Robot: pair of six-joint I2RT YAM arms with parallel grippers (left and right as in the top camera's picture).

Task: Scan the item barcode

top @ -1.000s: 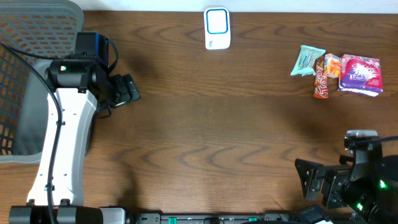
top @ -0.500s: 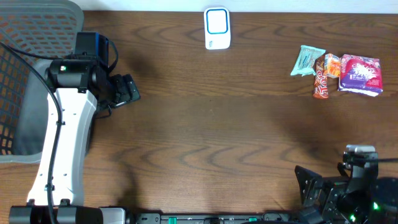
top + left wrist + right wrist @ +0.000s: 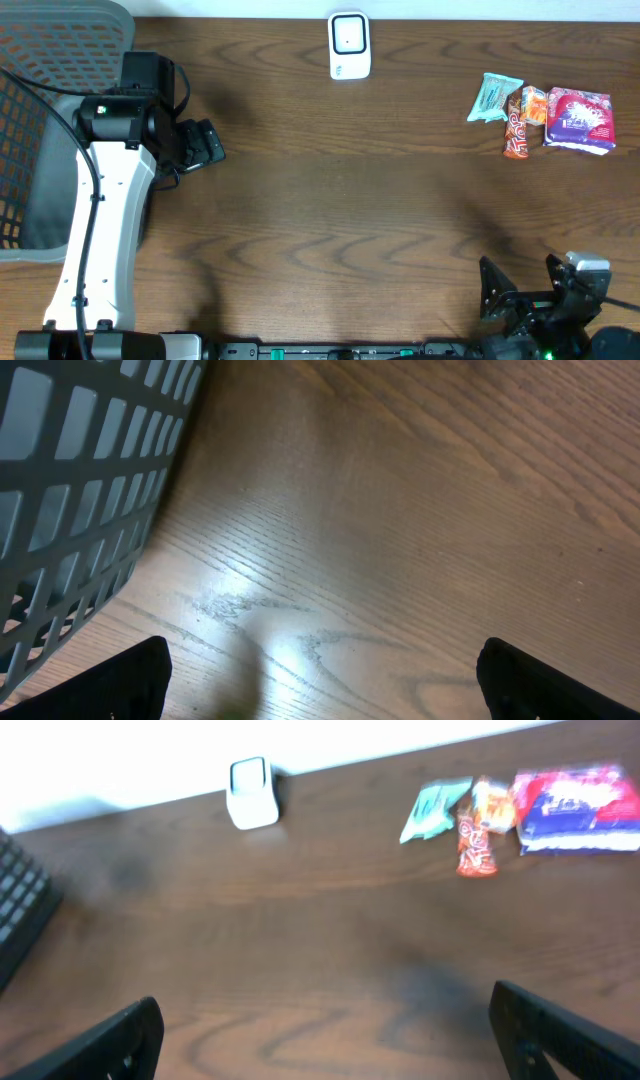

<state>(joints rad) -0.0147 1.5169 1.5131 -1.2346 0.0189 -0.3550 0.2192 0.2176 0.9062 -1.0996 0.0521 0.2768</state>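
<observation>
A white barcode scanner (image 3: 349,45) stands at the table's far edge, centre; it also shows in the right wrist view as the scanner (image 3: 251,792). Snack items lie at the far right: a teal packet (image 3: 496,97), an orange-red packet (image 3: 520,122) and a purple packet (image 3: 578,120); the right wrist view shows these same packets (image 3: 575,808) far ahead. My left gripper (image 3: 205,145) hangs open over bare wood beside the basket, nothing between its fingers (image 3: 135,675). Low at the front right, my right gripper (image 3: 525,285) is open and empty, far from the items.
A grey mesh basket (image 3: 40,60) fills the left end of the table, and its wall (image 3: 80,490) stands close on the left of the left gripper. The dark wooden table (image 3: 350,200) stretches between scanner, basket and snacks.
My right arm has drawn back toward the table's front edge and now sits lower in the overhead view. The left arm and the items have not moved.
</observation>
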